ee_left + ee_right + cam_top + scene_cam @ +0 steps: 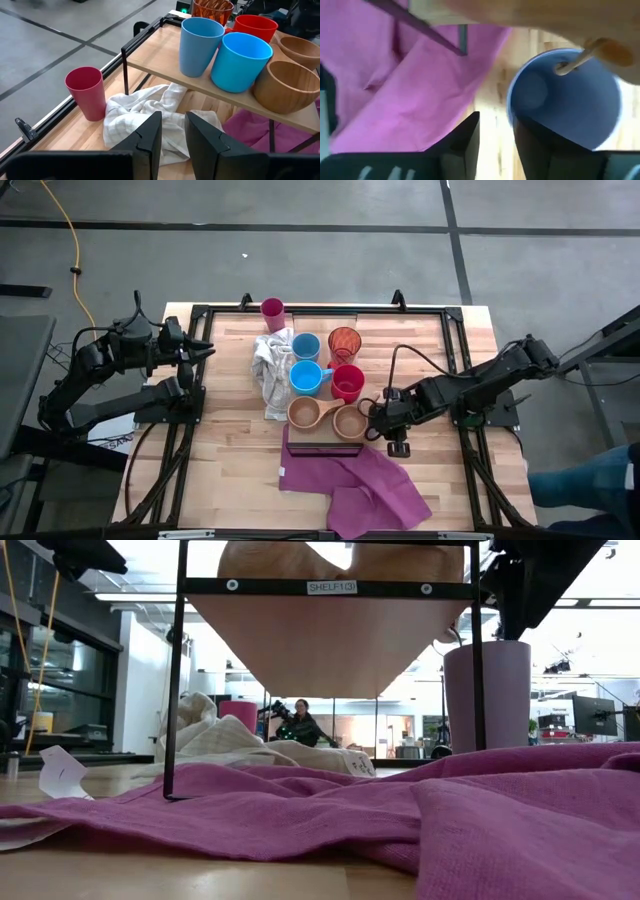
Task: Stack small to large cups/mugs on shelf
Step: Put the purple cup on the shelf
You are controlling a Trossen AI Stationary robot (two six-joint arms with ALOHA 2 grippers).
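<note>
Six cups [318,393] upright, shelf [310,442] level

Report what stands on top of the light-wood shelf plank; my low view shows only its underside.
Observer: Six cups stand on the light-wood shelf plank: two blue plastic mugs, an orange-red translucent tumbler, a red mug and two tan wooden handled cups.
Operator: Name the arm above the lavender tumbler.
Observer: The right arm. Its right pincer is open, looking down into the lavender tumbler, which stands on the table beside the shelf.
Operator: Place the other arm.
Observer: The left pincer hovers at the table's left side, open and empty, facing the shelf.
</note>
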